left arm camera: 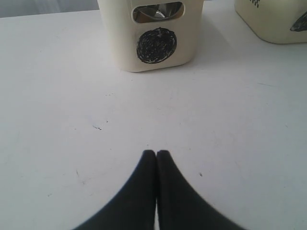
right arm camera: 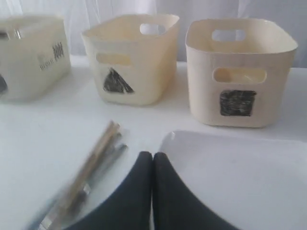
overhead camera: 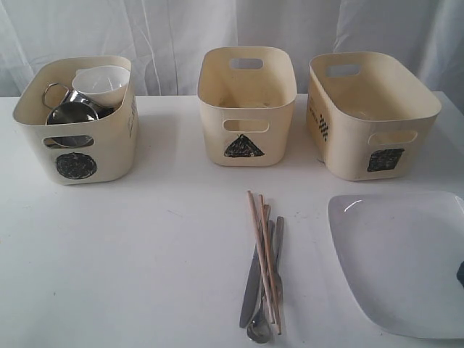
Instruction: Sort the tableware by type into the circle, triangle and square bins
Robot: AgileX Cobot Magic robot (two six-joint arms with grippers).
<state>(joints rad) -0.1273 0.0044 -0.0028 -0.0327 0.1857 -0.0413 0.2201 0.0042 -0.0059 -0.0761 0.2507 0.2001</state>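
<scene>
The circle bin point(overhead camera: 76, 119) at the left holds a small white bowl point(overhead camera: 101, 83) and steel mugs point(overhead camera: 71, 112). The triangle bin point(overhead camera: 246, 105) stands in the middle and the square bin point(overhead camera: 370, 116) to the right. Wooden chopsticks point(overhead camera: 262, 254) lie across a steel knife, fork and spoon point(overhead camera: 254, 290) on the table in front of the triangle bin. The large white plate point(overhead camera: 402, 257) lies at the front right. My left gripper point(left arm camera: 156, 153) is shut and empty over bare table before the circle bin point(left arm camera: 153, 33). My right gripper point(right arm camera: 152, 155) is shut and empty, near the plate point(right arm camera: 230, 177).
The white table point(overhead camera: 130, 246) runs back to a white curtain point(overhead camera: 174, 29) behind the bins. A corner of the triangle bin point(left arm camera: 273, 21) shows in the left wrist view. The three bins stand apart in one row.
</scene>
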